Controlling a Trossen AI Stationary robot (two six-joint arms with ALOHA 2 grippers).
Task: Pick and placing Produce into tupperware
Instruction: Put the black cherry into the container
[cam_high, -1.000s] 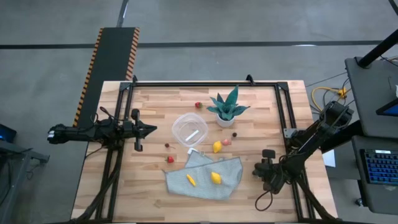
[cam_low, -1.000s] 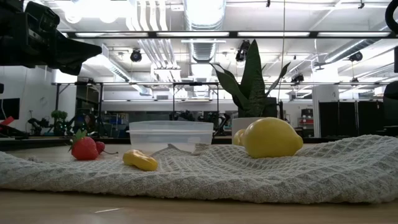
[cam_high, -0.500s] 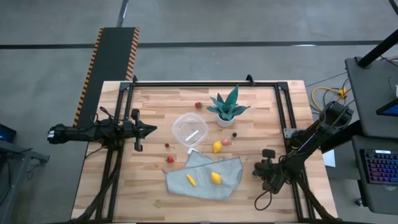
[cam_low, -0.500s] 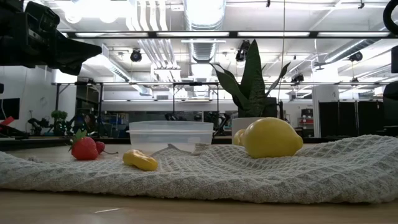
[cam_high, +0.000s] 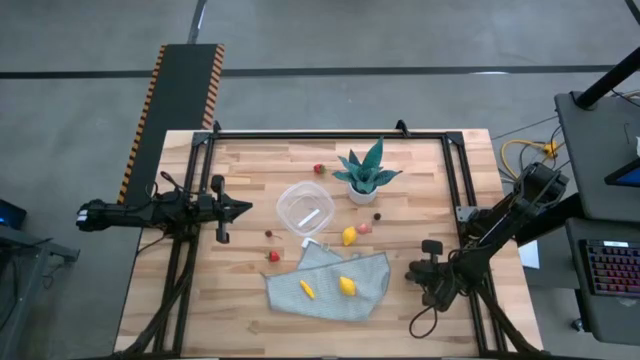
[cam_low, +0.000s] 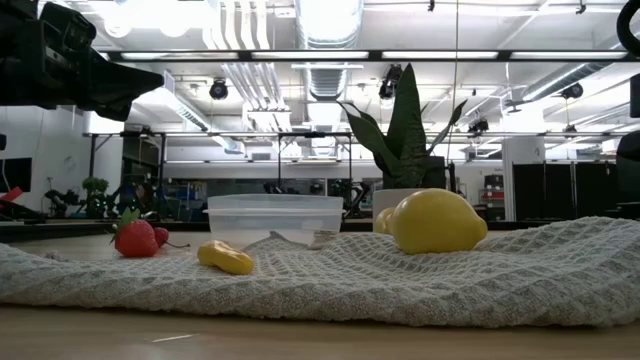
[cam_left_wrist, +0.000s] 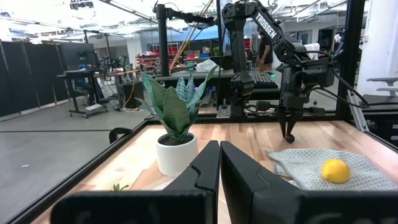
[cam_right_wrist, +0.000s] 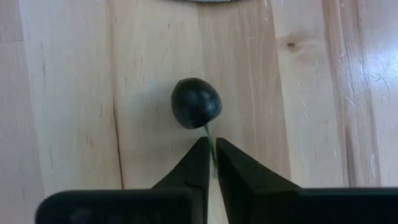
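Observation:
The clear round tupperware (cam_high: 305, 208) stands on the table's middle and also shows in the low view (cam_low: 273, 218). Two yellow toy fruits (cam_high: 347, 286) lie on the grey cloth (cam_high: 330, 285). A third yellow fruit (cam_high: 349, 236), red berries (cam_high: 273, 256) and small dark ones (cam_high: 268, 234) lie on the wood around it. My left gripper (cam_high: 248, 207) is shut and empty, level above the table, left of the tupperware. My right gripper (cam_right_wrist: 211, 146) is shut and points down right of the cloth, just beside a dark round fruit (cam_right_wrist: 196, 102) lying on the wood. My right gripper's shut fingertips (cam_right_wrist: 200, 152) stand near the fruit end of the dark fruit's green stem (cam_right_wrist: 209, 132), coming from above. I cannot tell whether they touch it. The fruit itself lies on the table.
A teal spiky plant in a white pot (cam_high: 366, 175) stands right of the tupperware, toward the far edge. A black frame (cam_high: 300, 135) runs along the table's far, left and right edges. Bare wood lies between the cloth and my right gripper (cam_high: 420, 272).

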